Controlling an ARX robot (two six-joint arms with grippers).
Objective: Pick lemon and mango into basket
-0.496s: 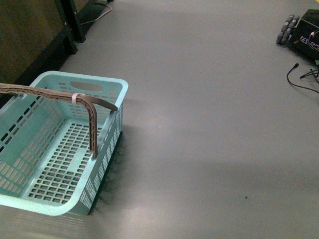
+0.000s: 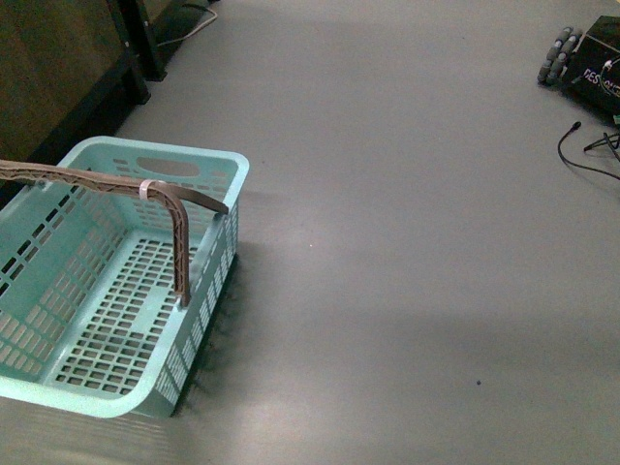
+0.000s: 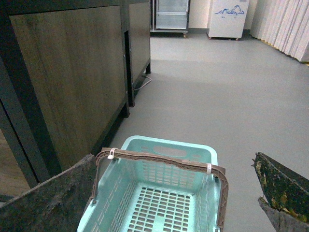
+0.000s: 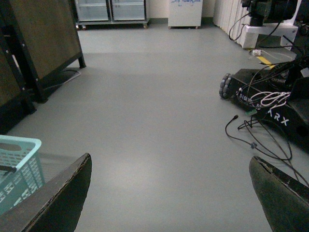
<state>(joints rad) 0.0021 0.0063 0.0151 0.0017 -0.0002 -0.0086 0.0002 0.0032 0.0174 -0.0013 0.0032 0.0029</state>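
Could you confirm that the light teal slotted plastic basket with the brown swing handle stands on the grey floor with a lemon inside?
Not quite: the light teal slotted plastic basket is empty; the front view shows only its bare grid bottom. It does stand on the grey floor, with its brown swing handle.

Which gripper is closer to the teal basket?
Left. The left gripper hangs open close above the basket; the right gripper is open off to its side, over bare floor.

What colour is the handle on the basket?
Brown. The handle shows best in the left wrist view.
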